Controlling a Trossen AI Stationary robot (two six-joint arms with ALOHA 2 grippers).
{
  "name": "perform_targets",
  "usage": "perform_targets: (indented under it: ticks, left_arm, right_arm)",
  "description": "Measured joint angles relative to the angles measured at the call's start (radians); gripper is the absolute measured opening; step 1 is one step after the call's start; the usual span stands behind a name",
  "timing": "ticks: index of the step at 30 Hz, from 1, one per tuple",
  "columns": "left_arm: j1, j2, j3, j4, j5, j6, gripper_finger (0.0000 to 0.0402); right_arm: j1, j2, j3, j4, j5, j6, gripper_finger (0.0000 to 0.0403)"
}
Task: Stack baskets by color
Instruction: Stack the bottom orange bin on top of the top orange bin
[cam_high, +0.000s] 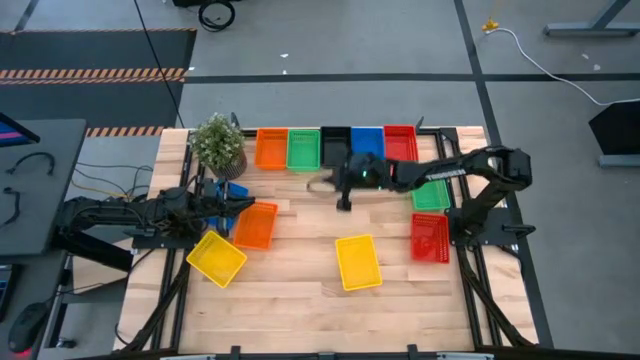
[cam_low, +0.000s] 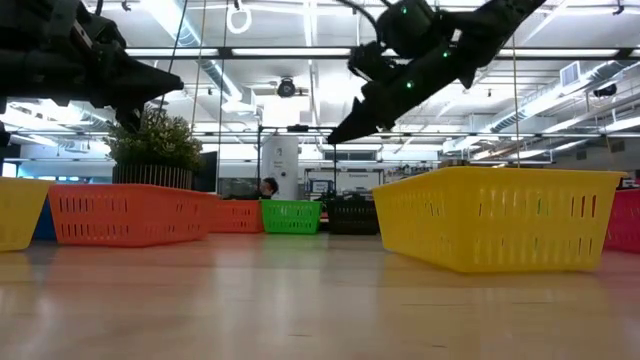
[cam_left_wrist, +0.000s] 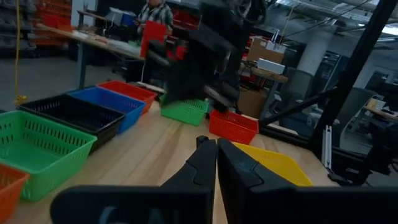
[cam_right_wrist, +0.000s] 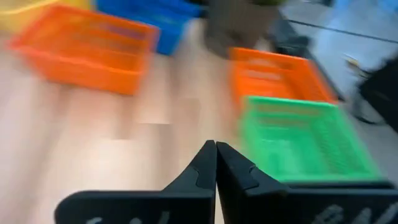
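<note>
The right pincer (cam_high: 322, 184) hangs above bare wood near the middle of the bench (cam_high: 300, 300), fingers pressed together on nothing; the left pincer (cam_high: 250, 200) sits over the left side, also pressed together and empty, beside an orange basket (cam_high: 255, 225) and a blue basket (cam_high: 232, 191). Along the far edge stands a row: orange (cam_high: 271, 148), green (cam_high: 303, 149), black (cam_high: 335, 148), blue (cam_high: 367, 141), red (cam_high: 400, 142); a potted plant (cam_high: 218, 143) stands left of it. Two yellow baskets (cam_high: 216, 258) (cam_high: 358, 262) lie nearer; another green one (cam_high: 431, 195) and another red one (cam_high: 430, 238) sit at the right.
</note>
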Motion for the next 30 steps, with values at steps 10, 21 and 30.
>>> perform_targets:
  ticks: [10, 21, 30]
  left_arm:
    - [-0.007, 0.010, 0.000, 0.111, -0.014, 0.124, 0.0022]
    - [-0.230, 0.300, 0.138, 0.124, -0.155, 0.267, 0.0007]
    - [-0.428, 0.710, 0.576, -0.490, -0.354, 0.111, 0.0013]
  right_arm:
    - [0.274, 0.015, -0.083, 0.127, 0.134, 0.004, 0.0008]
    - [0.362, 0.013, -0.103, 0.110, 0.284, 0.008, 0.0008]
    - [0.413, 0.013, -0.103, 0.045, 0.293, 0.094, 0.0008]
